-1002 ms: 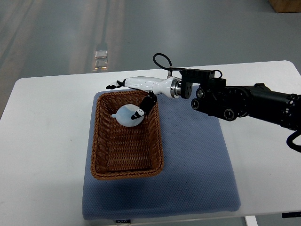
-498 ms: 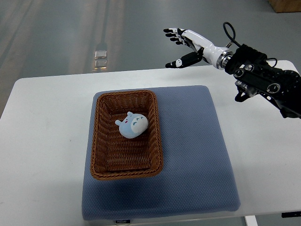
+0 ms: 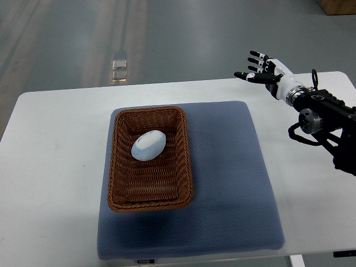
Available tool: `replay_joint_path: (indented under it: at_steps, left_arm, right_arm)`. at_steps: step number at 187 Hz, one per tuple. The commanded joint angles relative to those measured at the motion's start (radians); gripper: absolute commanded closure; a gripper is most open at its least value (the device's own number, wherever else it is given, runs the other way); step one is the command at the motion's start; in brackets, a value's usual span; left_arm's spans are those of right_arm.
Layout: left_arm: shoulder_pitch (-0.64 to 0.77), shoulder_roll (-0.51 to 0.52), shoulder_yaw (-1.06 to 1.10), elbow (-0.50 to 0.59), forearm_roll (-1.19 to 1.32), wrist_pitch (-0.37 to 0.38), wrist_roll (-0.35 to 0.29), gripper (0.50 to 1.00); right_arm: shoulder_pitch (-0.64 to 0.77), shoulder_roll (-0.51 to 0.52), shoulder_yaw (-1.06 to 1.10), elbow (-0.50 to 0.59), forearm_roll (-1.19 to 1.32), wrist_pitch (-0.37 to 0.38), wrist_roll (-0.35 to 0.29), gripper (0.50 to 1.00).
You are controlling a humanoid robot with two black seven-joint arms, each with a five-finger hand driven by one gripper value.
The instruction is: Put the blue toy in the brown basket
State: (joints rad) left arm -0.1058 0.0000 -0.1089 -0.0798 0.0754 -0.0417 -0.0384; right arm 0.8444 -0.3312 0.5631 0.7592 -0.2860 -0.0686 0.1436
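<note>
The blue toy [image 3: 148, 145], a pale blue rounded plush, lies inside the brown wicker basket [image 3: 184, 161], in its far half. The basket stands on the left part of a blue-grey mat [image 3: 233, 183]. My right hand [image 3: 260, 71] is raised over the table's far right edge, well away from the basket, with its fingers spread and nothing in it. Its black arm comes in from the right edge. The left arm does not show.
The mat lies on a white table [image 3: 55, 161]. Grey floor runs beyond the table's far edge, with a brown box corner [image 3: 336, 6] at the top right.
My right hand let go of the toy in the basket, then drew back up and to the right. The toy has rolled over so its face no longer shows.
</note>
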Motion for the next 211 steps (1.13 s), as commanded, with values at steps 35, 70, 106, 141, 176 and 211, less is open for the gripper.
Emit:
replay_joint_path:
  at_steps: [35,70,106,141,176,211]
  left_arm:
    - [0.0,0.0,0.0,0.002,0.0,0.0,0.0,0.5]
    - [0.0,0.0,0.0,0.002,0.0,0.0,0.0,0.5]
    - [0.0,0.0,0.0,0.0,0.0,-0.001,0.0,0.5]
    - [0.0,0.0,-0.002,0.003,0.0,0.0,0.0,0.5]
    - [0.0,0.0,-0.002,0.008,0.0,-0.001,0.0,0.5]
    - [0.0,0.0,-0.003,0.009,0.0,0.0,0.0,0.5]
  right_arm:
    - [-0.016,-0.026,0.004,0.003,0.045,0.021,-0.041,0.587]
    - [-0.033,-0.028,0.02,0.011,0.062,0.035,-0.033,0.587]
    - [-0.087,-0.031,0.093,0.031,0.061,0.121,-0.006,0.587]
    - [-0.134,-0.026,0.138,0.031,0.061,0.148,0.039,0.587]
    - [-0.168,-0.011,0.15,0.032,0.061,0.147,0.047,0.587]
    - [-0.166,-0.014,0.15,0.031,0.061,0.15,0.044,0.585]
